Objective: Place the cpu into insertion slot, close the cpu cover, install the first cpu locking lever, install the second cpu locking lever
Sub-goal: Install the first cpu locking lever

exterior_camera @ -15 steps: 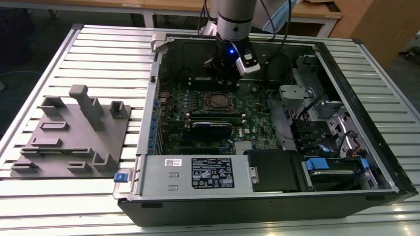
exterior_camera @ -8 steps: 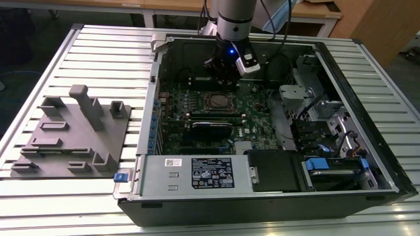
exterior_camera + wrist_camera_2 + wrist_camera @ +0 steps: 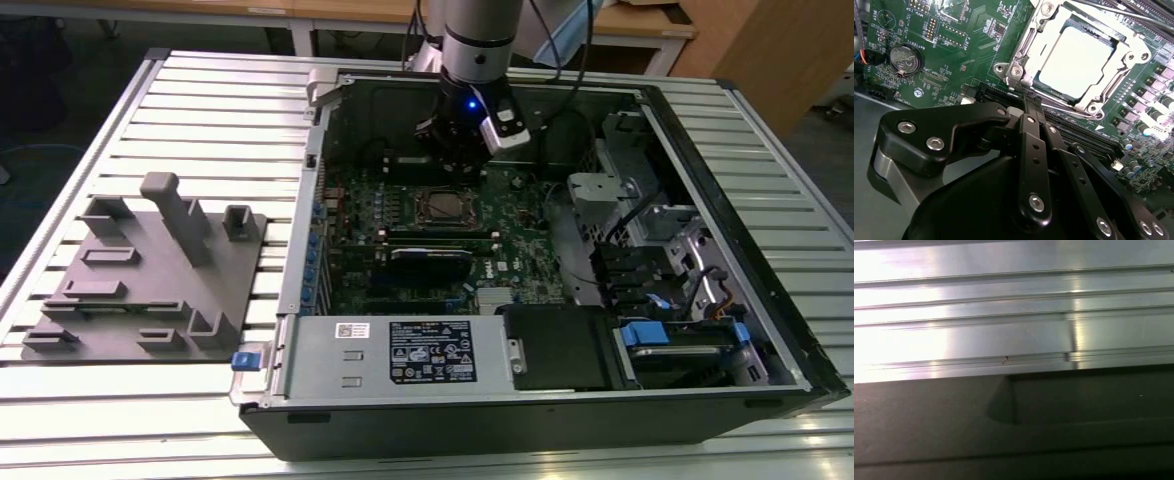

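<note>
Over the near edge of the socket, the end effector [image 3: 1030,102] hangs with its fingers drawn together and nothing between them. Read this as a pressing pose, not a grasp. Just past the tips, the cpu [image 3: 1074,57] lies flat in the insertion slot, so you can judge placement as done. The cpu cover [image 3: 1026,50] lies down around it with its window framing the chip, probably to keep the chip seated. The motherboard [image 3: 954,50] faces up because the computer case [image 3: 534,425] lies open on the bench [image 3: 200,110], giving you access from above.
</note>
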Controlling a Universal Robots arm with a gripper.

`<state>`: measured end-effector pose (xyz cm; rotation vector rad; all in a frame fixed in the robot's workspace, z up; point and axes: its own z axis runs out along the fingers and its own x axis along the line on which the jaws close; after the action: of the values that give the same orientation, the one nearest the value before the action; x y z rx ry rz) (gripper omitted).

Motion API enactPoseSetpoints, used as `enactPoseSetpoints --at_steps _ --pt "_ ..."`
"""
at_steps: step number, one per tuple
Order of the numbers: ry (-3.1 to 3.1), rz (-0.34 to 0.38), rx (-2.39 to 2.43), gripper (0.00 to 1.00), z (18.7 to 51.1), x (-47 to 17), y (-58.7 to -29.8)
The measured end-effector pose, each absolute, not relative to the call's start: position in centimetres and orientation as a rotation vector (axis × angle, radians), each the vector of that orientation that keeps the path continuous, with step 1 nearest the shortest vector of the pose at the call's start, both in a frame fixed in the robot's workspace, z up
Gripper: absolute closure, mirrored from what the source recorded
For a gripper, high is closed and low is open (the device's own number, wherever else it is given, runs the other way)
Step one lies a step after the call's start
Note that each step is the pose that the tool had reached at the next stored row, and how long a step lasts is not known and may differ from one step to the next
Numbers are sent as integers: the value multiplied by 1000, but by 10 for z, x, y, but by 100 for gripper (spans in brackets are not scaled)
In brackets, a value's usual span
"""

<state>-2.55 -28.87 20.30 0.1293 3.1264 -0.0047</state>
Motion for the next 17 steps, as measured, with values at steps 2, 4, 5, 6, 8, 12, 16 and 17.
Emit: enactPoseSetpoints --at_steps 2,4,5,6,8,12,16,17 --pt "3126 -5 129 89 203 -25 -289" --pt "3126 -5 129 89 203 -25 -289" --pt "3126 -5 129 89 203 -25 -289" --pt "3126 -5 129 89 203 -25 -289" --pt "3126 -5 129 89 203 -25 -289" --pt "3126 -5 129 89 203 -25 -289" --pt "3126 -5 129 89 203 -25 -289" --pt "3126 -4 129 89 203 -25 -289"
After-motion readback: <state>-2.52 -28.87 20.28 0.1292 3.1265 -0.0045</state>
